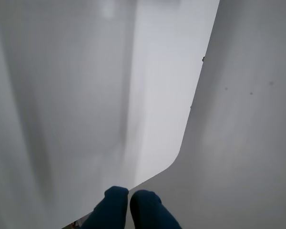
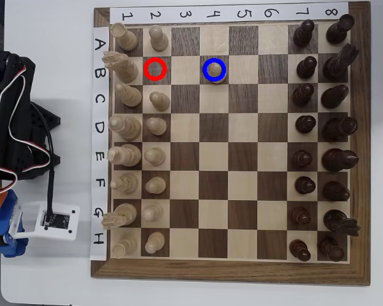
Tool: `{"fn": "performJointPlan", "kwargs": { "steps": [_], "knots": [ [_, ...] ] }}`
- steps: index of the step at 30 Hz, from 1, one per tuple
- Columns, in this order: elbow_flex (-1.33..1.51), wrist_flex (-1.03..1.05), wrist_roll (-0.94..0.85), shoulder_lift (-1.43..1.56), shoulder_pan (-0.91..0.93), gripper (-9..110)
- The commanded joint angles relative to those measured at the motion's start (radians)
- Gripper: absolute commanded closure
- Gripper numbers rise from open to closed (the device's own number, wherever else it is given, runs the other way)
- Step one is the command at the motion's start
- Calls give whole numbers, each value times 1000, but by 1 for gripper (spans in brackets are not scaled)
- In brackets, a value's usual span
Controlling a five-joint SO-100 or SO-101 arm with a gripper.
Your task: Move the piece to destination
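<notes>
The piece, a small pale pawn (image 2: 216, 74), stands on the destination, the dark square marked with a blue ring (image 2: 215, 62), in row B, column 4 of the overhead view. The dark square with the red ring (image 2: 154, 69) has no piece on it. My gripper (image 1: 129, 194) shows in the wrist view, at the bottom edge. Its two blue fingertips (image 1: 113, 200) touch each other and hold nothing. It looks down on plain white surfaces, away from the board. The arm (image 2: 13, 127) sits left of the board in the overhead view.
The wooden chessboard (image 2: 230, 273) carries pale pieces in columns 1 and 2 and dark pieces (image 2: 306, 124) in columns 7 and 8. A white camera module (image 2: 54, 220) and cables lie beside the board's left edge. A white sheet's rounded corner (image 1: 174, 164) crosses the wrist view.
</notes>
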Motion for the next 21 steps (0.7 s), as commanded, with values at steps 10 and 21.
{"fn": "performJointPlan", "kwargs": {
  "steps": [10, 21],
  "knots": [
    [-11, 18, 74, 60, -8, 101],
    [-11, 18, 86, 60, -8, 101]
  ]
}}
